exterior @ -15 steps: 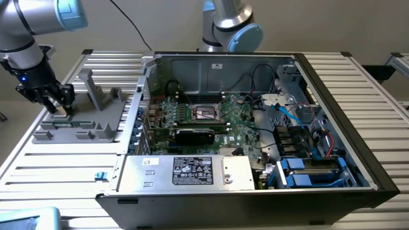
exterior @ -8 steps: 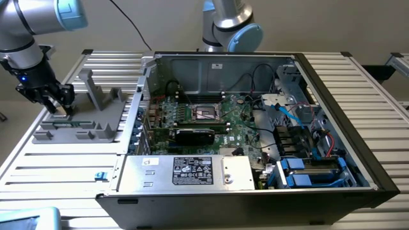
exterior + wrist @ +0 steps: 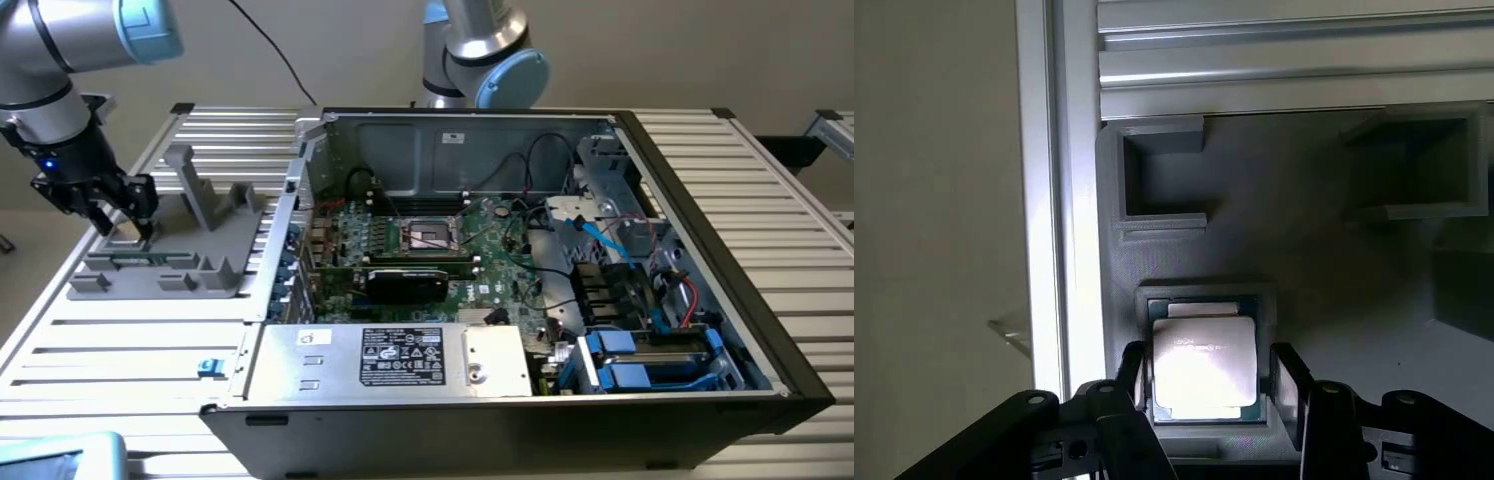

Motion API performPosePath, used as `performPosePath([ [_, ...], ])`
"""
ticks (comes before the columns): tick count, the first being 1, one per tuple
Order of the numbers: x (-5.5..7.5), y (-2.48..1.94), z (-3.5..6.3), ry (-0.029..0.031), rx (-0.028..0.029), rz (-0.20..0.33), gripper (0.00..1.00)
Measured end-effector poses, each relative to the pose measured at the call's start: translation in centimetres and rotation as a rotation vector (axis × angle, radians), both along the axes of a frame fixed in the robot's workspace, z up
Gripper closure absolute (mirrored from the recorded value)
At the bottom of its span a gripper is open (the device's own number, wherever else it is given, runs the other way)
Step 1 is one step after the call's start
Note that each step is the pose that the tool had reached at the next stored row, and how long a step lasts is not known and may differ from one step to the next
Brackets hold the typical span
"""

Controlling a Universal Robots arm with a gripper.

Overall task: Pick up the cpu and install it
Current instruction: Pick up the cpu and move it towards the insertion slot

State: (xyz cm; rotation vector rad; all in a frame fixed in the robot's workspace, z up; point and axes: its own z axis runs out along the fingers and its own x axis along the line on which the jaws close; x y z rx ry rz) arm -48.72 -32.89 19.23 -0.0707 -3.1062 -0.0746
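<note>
the black two-fingered gripper hung over the grey moulded plastic holder on the slatted metal counter, at the exterior view's left of the open black computer case. the small square silver-topped cpu lay flat in the holder's recess. the gripper was spread wide, one finger on each side of the chip, not clamping it.

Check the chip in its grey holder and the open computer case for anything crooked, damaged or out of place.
Nothing stands out. The cpu lies flat and square in its recess in the grey holder, between the open jaws. Nothing in the open computer case looks askew.
</note>
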Motion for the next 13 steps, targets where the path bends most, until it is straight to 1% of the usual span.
performPosePath([
  [13, 0.0, 0.0, -0.52, 0.0002, -0.0001, 0.0, 0.38],
])
